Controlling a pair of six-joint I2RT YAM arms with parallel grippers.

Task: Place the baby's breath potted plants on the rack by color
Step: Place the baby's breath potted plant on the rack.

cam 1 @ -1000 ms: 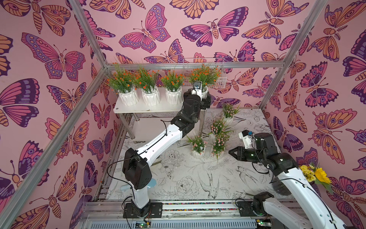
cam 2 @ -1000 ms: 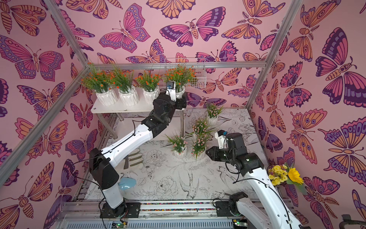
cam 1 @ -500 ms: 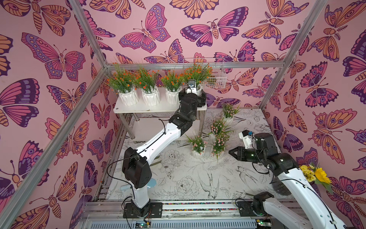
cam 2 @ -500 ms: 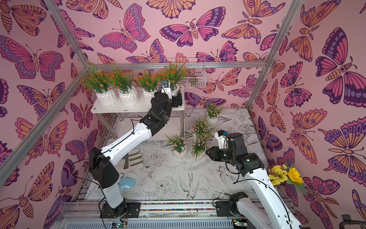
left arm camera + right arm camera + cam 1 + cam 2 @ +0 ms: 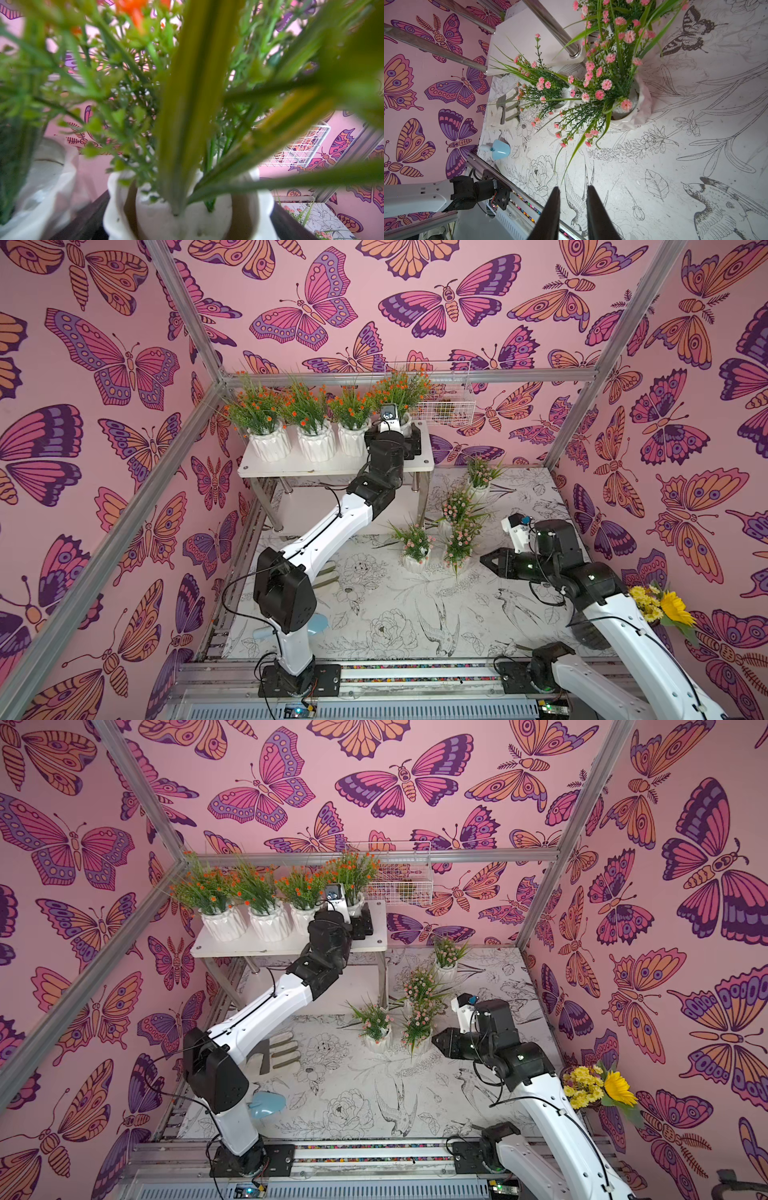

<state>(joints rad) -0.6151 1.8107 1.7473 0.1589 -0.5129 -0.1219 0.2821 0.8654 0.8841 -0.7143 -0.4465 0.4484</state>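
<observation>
While the left gripper point(image 5: 401, 430) holds the fourth orange plant point(image 5: 405, 389) on the rack point(image 5: 332, 466), the task looks about half done.

Four orange plants point(image 5: 305, 414) stand in a row on the top shelf point(image 5: 291, 462). The one at the end next to the wire basket point(image 5: 442, 406) sits between the left gripper's jaws, which press on both sides of its white pot point(image 5: 187, 212), so it has not been let go. Four pink plants point(image 5: 457, 506) stand on the table point(image 5: 374, 614) beside the rack: three bunched near a rack leg and one farther back. None is on the rack, and the lower shelf point(image 5: 303, 510) is bare, which is probably where they belong. The right gripper point(image 5: 572, 190) hovers near the closest pink plant, its jaws a narrow gap apart and holding nothing. That makes eight plants in all: four orange, four pink.
</observation>
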